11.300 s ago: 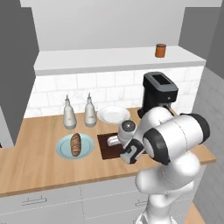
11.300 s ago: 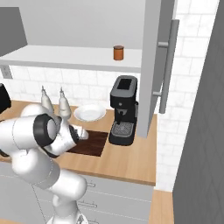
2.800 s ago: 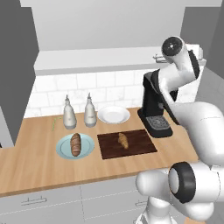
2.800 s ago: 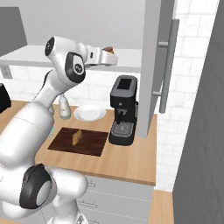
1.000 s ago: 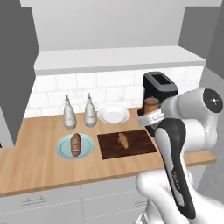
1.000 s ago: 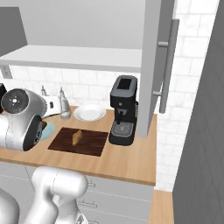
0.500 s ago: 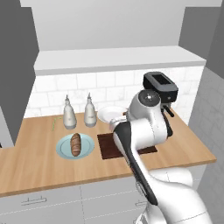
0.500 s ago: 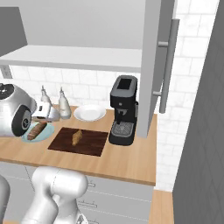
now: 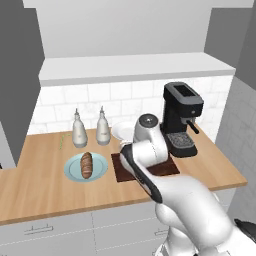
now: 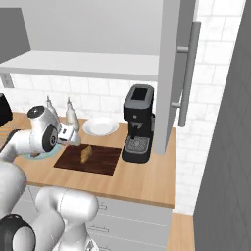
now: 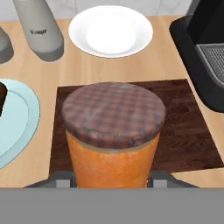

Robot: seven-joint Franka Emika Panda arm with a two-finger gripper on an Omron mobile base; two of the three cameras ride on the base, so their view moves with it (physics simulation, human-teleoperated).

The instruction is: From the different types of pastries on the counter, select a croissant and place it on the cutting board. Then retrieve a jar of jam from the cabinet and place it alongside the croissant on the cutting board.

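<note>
Jam jar [image 11: 113,131], rigid, smooth-sided and probably breakable, is held clamped in the gripper [image 11: 113,177] by its lower sides, above the cutting board [image 11: 192,131] on the surface [image 9: 35,185]. Its slick wall is judged best kept squeezed below the lid until set down beside the croissant [image 10: 85,154].

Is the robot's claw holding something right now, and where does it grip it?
Yes: the gripper holds the jar of jam by its lower sides, above the cutting board.
</note>
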